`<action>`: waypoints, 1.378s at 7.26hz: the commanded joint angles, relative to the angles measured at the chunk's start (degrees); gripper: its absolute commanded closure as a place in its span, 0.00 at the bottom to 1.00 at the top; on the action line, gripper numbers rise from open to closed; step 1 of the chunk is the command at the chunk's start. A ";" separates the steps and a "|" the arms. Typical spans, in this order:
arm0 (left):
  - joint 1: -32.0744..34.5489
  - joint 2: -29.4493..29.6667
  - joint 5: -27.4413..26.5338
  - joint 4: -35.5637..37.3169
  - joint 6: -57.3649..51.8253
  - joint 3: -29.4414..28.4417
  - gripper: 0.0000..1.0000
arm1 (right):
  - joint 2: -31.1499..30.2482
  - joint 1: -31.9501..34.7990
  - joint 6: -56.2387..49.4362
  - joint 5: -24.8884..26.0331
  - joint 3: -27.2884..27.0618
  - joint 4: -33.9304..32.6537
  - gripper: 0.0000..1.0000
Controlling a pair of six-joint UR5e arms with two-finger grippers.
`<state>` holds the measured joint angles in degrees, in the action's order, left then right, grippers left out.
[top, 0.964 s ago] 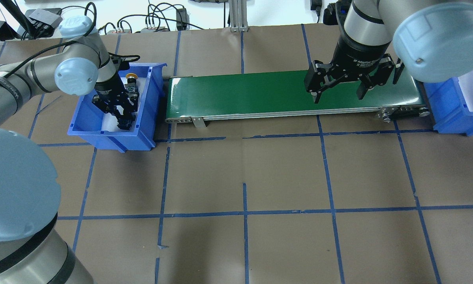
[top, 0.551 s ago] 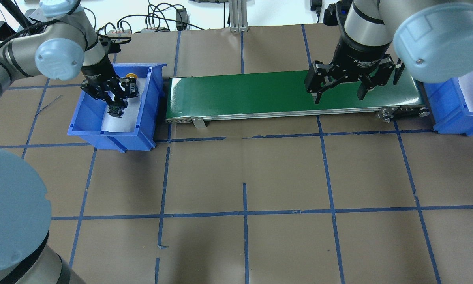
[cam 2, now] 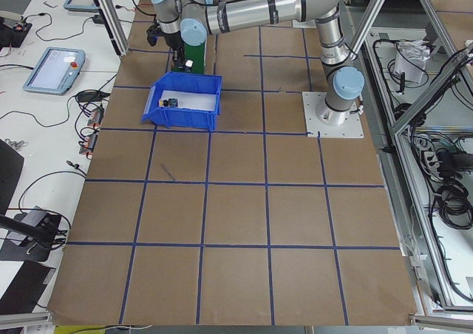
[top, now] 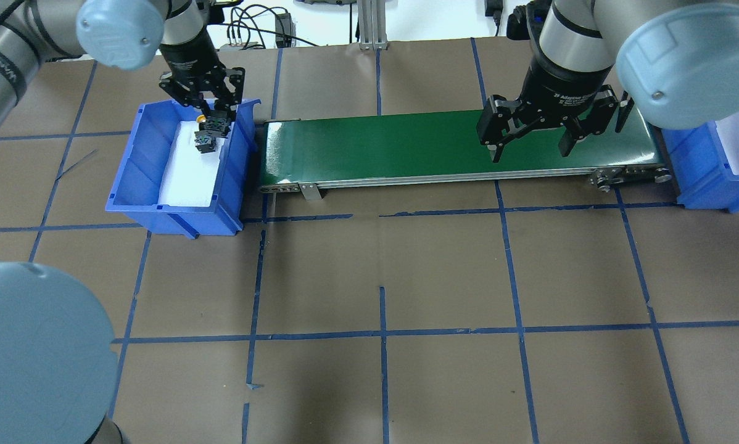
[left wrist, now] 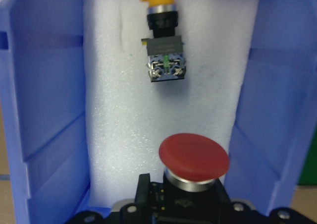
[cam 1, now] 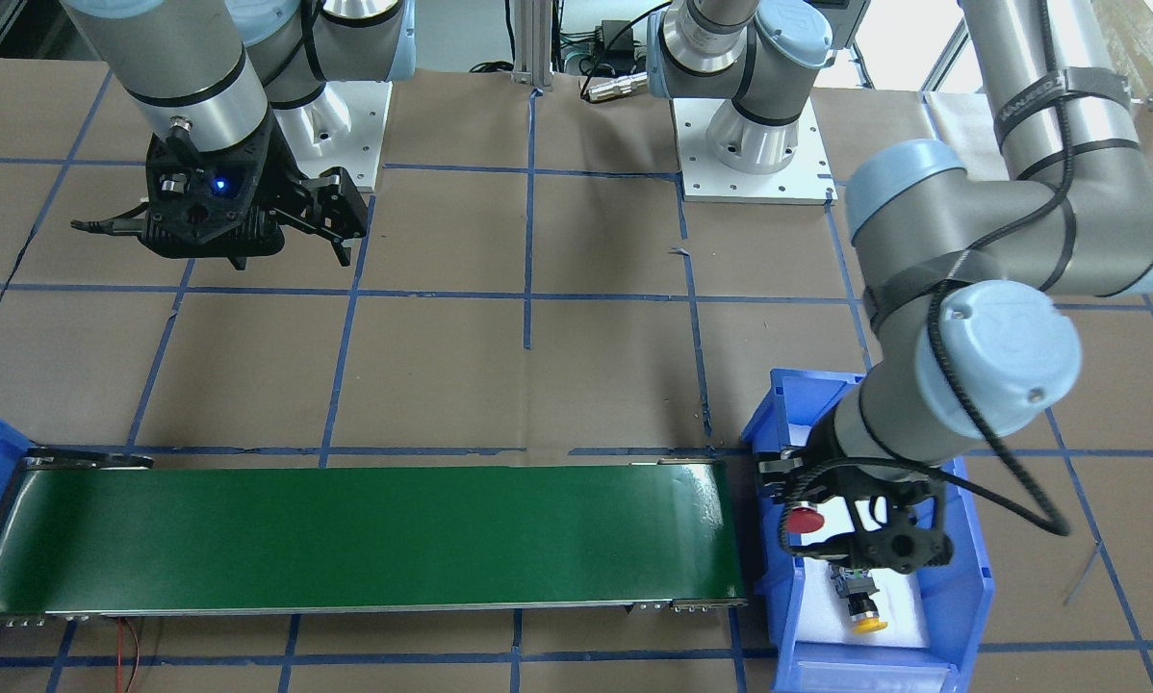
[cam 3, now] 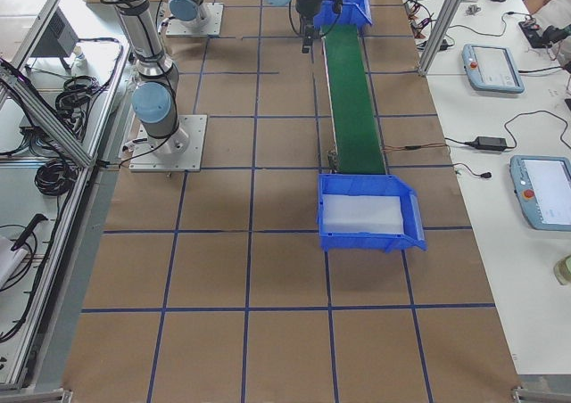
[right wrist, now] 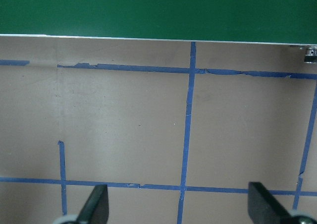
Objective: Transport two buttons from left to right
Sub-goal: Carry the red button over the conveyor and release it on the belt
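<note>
Left gripper [cam 1: 846, 527] pinches red button [cam 1: 807, 520] over bin [cam 1: 971, 577], frame lower right; yellow button [cam 1: 860, 611] lies inside. Right gripper [right wrist: 178, 209] spread beside belt [right wrist: 158, 11].

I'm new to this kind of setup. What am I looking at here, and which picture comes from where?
The machine is a two-armed robot at a taped table. Four pictures come from fixed cameras: above, opposite, and each table end; two come from cameras on the wrists. A green conveyor belt lies between the left bin and the right bin, both blue. The left claw is shut on the red button, over the left bin, where the yellow button lies on white foam. The right claw hangs open above the table beside the belt, holding nothing.
</note>
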<state>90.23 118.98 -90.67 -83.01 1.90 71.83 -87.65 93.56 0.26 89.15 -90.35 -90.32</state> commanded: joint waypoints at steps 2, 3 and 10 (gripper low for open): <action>7.84 7.91 1.46 2.58 5.22 -2.22 0.95 | -0.06 -0.49 0.10 -0.03 -0.09 0.49 0.00; 8.64 8.98 1.37 2.59 5.22 -2.22 0.95 | 0.03 -0.40 0.27 -0.12 -0.09 -0.03 0.00; 10.23 10.58 1.28 6.09 7.77 -2.04 0.00 | -0.06 -0.93 -0.17 -0.03 -0.09 0.05 0.00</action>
<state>100.42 129.49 -89.46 -78.56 9.75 70.17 -87.71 92.64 0.11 89.12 -90.44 -90.25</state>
